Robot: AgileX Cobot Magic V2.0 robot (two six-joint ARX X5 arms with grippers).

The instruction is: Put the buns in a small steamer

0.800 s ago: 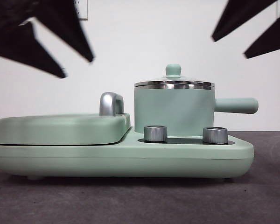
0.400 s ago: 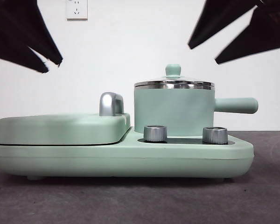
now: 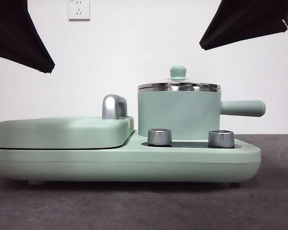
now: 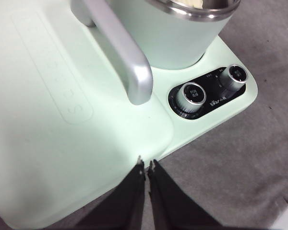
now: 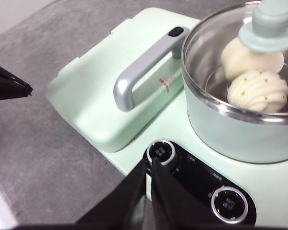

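Observation:
The small steamer (image 3: pixel 177 115) stands on the right of a mint-green cooker base, with its glass lid (image 5: pixel 216 48) on. Through the lid, the right wrist view shows both buns inside: the smooth bun (image 5: pixel 237 57) and the ridged bun (image 5: pixel 258 90) with green flecks. My right gripper (image 5: pixel 149 165) is shut and empty, hanging above the control knobs in front of the steamer; it shows as the black tip at the upper right (image 3: pixel 202 46). Shut and empty too, my left gripper (image 4: pixel 146 166) hovers over the front edge of the griddle cover, at the upper left (image 3: pixel 50 70).
A flat griddle cover (image 3: pixel 62 132) with a chrome handle (image 3: pixel 114 106) takes up the left half of the base. Two steel knobs (image 3: pixel 160 136) (image 3: pixel 221 138) sit at the front. The steamer's side handle (image 3: pixel 242 108) points right. Grey table all around.
Both black arms have shifted to the left. The steamer, its lid and the cooker have not moved.

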